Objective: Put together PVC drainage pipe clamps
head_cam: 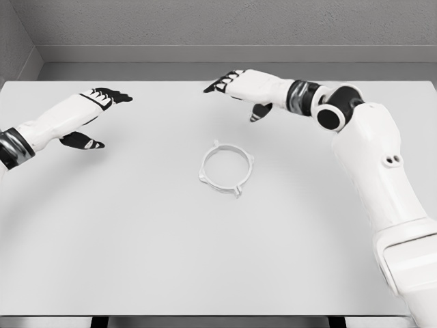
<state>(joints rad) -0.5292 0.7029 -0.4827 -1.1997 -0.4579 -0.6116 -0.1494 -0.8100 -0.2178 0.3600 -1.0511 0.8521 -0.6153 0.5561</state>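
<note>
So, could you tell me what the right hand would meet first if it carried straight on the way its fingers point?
The right hand points toward the picture's left, across the far part of the table. Nothing shows in that line; the clamp ring lies nearer the robot, off that path. The left hand might be reached eventually, though depth is unclear.

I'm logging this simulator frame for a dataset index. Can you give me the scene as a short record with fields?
surface: white table, grey wall behind
object: one white ring-shaped pipe clamp with small tabs, lying flat near the table's middle
left hand: above the far left of the table, fingers spread, holding nothing
right hand: beyond the clamp, fingers spread, holding nothing
contact: neither hand touches the clamp
other parts: none in view
</note>
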